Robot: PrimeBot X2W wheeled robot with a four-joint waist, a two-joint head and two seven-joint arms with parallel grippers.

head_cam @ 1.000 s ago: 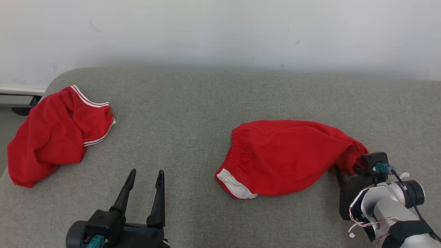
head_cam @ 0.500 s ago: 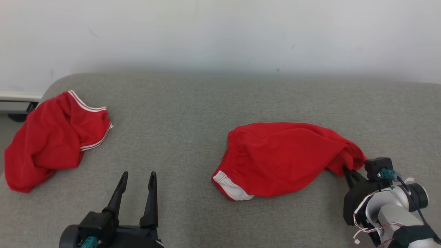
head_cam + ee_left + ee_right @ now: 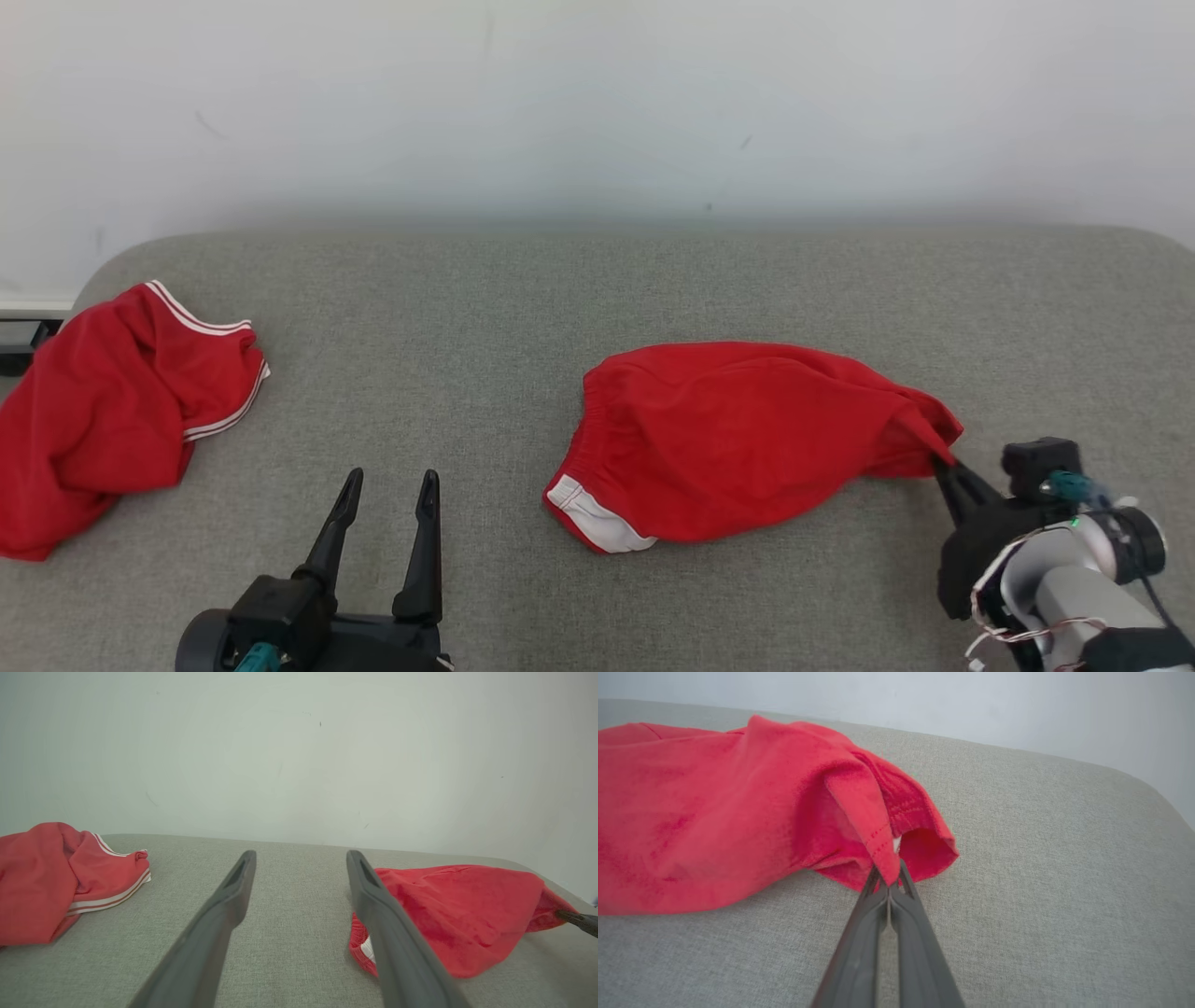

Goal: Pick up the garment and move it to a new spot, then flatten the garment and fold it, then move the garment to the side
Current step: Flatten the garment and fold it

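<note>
Red garment (image 3: pixel 738 439), shorts-like, with a gathered elastic waistband and a white trim patch at the end farthest from the right gripper (image 3: pixel 945 459). It is rumpled and puffed up, not flat, and rests on the grey cushion (image 3: pixel 560 308). One hem corner is pinched between the right gripper's closed fingertips, and the cloth tapers to a point there. The rest spreads ahead and to the left of those tips. It is off to the right of the left gripper (image 3: pixel 387 481), not touching it.

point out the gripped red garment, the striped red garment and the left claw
gripped red garment (image 3: pixel 738 439): head view, middle of its body
striped red garment (image 3: pixel 93 439): head view, its red middle
left claw (image 3: pixel 392 478): head view, midway between its fingertips
</note>
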